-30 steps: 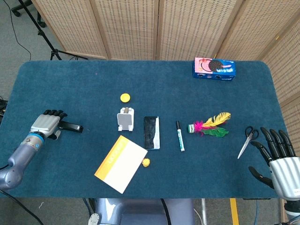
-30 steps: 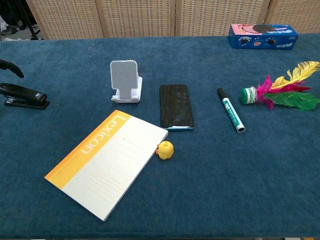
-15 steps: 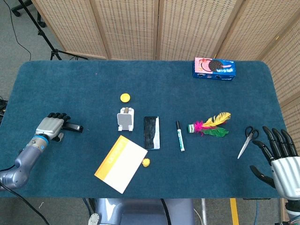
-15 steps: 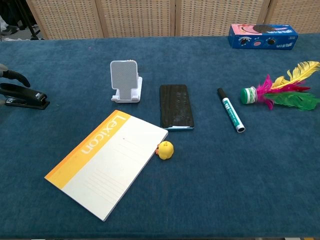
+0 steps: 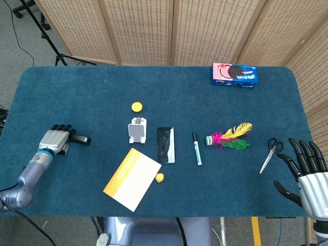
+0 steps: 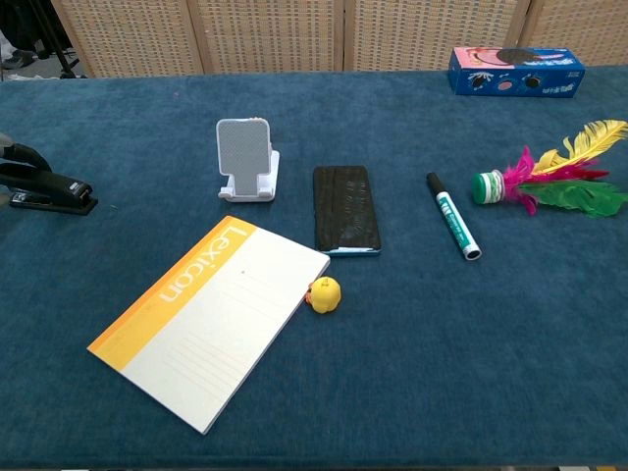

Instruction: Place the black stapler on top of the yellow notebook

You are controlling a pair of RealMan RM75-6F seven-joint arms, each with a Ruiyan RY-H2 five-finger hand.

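Note:
The black stapler [image 5: 81,139] lies flat on the blue table at the far left; the chest view shows it [image 6: 54,189] at the left edge. My left hand [image 5: 55,138] sits over its rear end with fingers curled above it, and a dark finger [image 6: 22,155] arches over the stapler. Whether the hand grips it I cannot tell. The yellow notebook [image 5: 132,179] lies at the front centre-left, well to the right of the stapler, with nothing on its cover [image 6: 211,319]. My right hand [image 5: 307,177] hovers at the front right corner, fingers spread and holding nothing.
Between the stapler and the notebook is bare cloth. A white phone stand [image 5: 137,129], black phone [image 5: 165,144] and small yellow toy [image 5: 160,177] sit by the notebook. Farther right lie a marker [image 5: 197,148], feather shuttlecock [image 5: 229,138] and scissors [image 5: 269,154]. A cookie box [image 5: 234,75] stands at the back.
My left hand has drawn slightly back and lowered onto the stapler's rear end. The stapler and the right hand have stayed where they were.

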